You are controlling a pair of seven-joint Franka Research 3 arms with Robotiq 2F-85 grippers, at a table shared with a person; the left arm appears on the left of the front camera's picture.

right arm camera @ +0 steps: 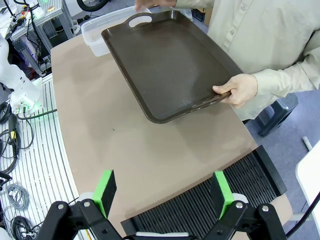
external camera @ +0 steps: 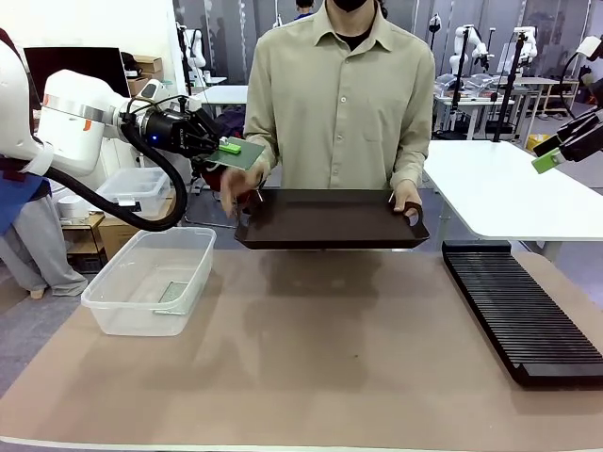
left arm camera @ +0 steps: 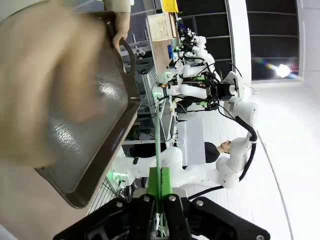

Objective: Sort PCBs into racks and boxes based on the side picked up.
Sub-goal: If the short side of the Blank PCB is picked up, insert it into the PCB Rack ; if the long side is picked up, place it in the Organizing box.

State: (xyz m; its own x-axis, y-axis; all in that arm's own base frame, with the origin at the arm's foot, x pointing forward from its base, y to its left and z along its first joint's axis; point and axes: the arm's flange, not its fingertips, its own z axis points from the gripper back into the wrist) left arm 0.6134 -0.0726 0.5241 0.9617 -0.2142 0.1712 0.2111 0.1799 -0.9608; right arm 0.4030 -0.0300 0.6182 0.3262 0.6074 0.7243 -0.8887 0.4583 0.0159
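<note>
Two boards: one green PCB (external camera: 243,154) is pinched in the left gripper (external camera: 226,147), raised at far left. A second PCB (external camera: 172,292) seems to lie in the single clear box (external camera: 113,306), near left. The right gripper (right arm camera: 163,182) is spread wide and empty over the one black rack (external camera: 523,315), right. A person (external camera: 339,94) holds one brown tray (external camera: 330,221).

**Front view:** fixed camera at the near edge of the table (external camera: 358,377), facing the person across it at middle distance.
**Left wrist view:** rolled sideways, sighting along the left gripper (left arm camera: 159,199) and its edge-on PCB (left arm camera: 157,145), close beside the dark brown tray (left arm camera: 100,125).
**Right wrist view:** high at the right end, looking down past the right gripper (right arm camera: 162,182) toward the left.

All three views share the tray. The front and right wrist views also share the black rack (external camera: 523,315) and the clear tub (external camera: 151,282).
</note>
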